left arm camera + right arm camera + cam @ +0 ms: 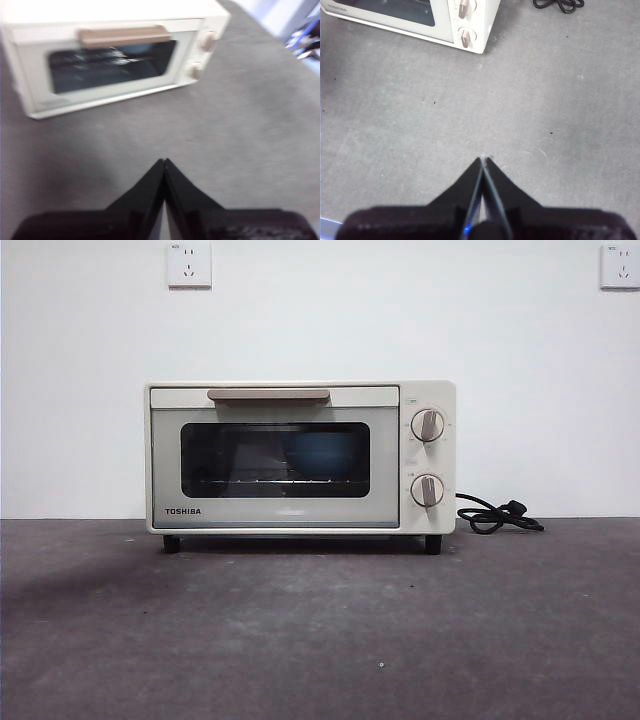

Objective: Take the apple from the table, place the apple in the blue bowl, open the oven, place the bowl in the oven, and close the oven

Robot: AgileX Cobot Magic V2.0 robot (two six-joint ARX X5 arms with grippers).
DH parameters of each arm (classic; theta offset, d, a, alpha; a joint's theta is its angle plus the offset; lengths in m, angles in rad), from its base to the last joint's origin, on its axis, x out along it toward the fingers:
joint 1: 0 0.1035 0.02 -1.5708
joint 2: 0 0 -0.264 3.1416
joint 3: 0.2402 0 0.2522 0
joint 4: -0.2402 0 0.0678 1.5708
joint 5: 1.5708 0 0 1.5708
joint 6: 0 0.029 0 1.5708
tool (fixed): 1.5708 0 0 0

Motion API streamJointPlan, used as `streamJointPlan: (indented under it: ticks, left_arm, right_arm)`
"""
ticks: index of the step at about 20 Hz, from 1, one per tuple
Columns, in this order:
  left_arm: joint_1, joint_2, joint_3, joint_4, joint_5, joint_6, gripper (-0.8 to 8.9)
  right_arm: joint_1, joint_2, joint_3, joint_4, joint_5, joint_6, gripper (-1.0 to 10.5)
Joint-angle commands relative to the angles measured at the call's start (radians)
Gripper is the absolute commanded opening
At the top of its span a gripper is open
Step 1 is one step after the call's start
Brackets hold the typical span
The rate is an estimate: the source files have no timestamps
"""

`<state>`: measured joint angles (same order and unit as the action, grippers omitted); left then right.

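Even, soft light; faint shadow under the oven (300, 455); left wrist view blurred, perhaps by motion.

From my station this reads as a bare test room or lab staged as a kitchen corner. I see the oven (300, 457) alone on a dark grey table (320, 630) against a plain white wall (80, 390). Above the oven sit two wall sockets (189, 264); beside it its black cord (497, 514) lies unplugged.
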<state>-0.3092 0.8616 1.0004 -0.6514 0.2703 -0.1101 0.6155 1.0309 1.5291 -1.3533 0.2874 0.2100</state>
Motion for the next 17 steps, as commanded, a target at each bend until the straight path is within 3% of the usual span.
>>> streamJointPlan:
  ticks: [1,3,9,11,17]
  left_arm:
    - [0.014,-0.03,-0.018,0.046,-0.055,0.241,-0.04]
    - [0.054,-0.084,-0.086,0.165,-0.054,0.29,-0.04]
    - [0.235,-0.268,-0.494,0.565,-0.062,0.294,-0.04]
    - [0.261,-0.333,-0.619,0.602,-0.069,0.291,-0.04]
    - [0.263,-0.537,-0.855,0.632,-0.218,0.27,-0.04]
  right_arm:
    - [0.0,0.001,-0.008,-0.021,0.002,0.008,0.0]
    - [0.0,0.001,-0.008,-0.021,0.001,0.008,0.0]
    - [0.0,0.006,-0.008,-0.021,0.001,0.008,0.0]
    - [0.0,0.007,-0.008,-0.021,0.002,0.008,0.0]
    - [0.0,0.007,-0.008,-0.021,0.002,0.008,0.0]
